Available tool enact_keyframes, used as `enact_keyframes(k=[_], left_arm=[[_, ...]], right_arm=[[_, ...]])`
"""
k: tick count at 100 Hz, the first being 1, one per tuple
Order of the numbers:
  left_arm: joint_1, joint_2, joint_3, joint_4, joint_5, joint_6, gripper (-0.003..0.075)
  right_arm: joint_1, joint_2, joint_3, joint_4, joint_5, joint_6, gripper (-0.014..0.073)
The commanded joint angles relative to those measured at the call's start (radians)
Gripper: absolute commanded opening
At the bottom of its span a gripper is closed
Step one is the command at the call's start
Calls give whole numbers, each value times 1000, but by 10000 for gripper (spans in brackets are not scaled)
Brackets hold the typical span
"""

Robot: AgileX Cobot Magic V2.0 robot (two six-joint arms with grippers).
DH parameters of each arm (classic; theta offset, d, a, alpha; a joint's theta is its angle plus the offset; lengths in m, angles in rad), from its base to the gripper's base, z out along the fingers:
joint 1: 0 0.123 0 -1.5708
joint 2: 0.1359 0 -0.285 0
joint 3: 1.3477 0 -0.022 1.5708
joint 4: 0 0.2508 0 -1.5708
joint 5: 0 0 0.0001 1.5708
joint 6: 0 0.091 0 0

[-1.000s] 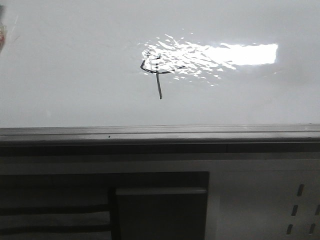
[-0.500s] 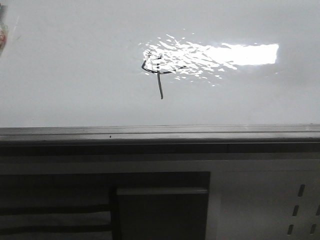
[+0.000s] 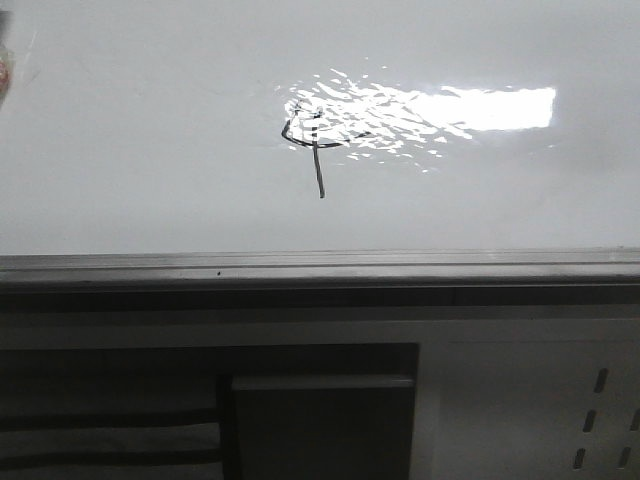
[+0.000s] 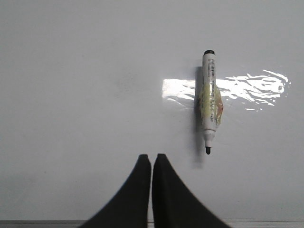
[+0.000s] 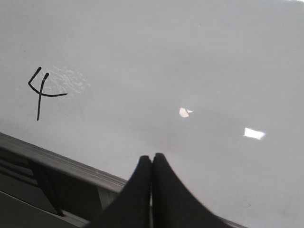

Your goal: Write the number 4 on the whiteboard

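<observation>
The small hand-drawn number 4 [image 3: 312, 145] in thin dark marker strokes, with an angular top, a crossbar and a long vertical stem, stands complete on the large glossy white whiteboard [image 3: 150, 130], partly inside a bright rectangular light reflection and well above the board's grey metal edge rail [image 3: 320, 268]. From the right wrist view the figure reads cleanly, with no stroke visibly missing. A white-barrelled marker with a dark uncapped tip [image 4: 209, 102] lies flat on the board, free of either arm. The left claw [image 4: 151, 159] is clenched with nothing between its black fingers, just short of the marker, and the right claw [image 5: 151, 159] is likewise clenched and empty over bare board. By my reading the writing is done and the pen set down; at most, the arms' retreat remains.
</observation>
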State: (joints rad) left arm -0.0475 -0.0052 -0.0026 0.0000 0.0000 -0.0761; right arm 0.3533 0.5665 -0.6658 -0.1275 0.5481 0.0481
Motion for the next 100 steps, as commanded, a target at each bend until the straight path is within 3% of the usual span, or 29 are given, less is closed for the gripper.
enact_keyframes(k=[1,52,64,84,100], left_arm=[[7,-26,29,0,-82,-11,-20],[7,-26,29,0,-82,-11,-20],[7,-26,29,0,-82,-11,-20],[7,-26,29,0,-82,-11,-20],[7,-26,29,0,-82,-11,-20]], right_arm=[[-4,7,-26,-13,-74,-4,-71],[-5,-22,-2,-16,-97,-4,-71],[-106,-104,86,-11,-183,-4,-71],[-338,-305,338,44,-459,-4,-71],[-381,-447,530,44,-606,-4,-71]])
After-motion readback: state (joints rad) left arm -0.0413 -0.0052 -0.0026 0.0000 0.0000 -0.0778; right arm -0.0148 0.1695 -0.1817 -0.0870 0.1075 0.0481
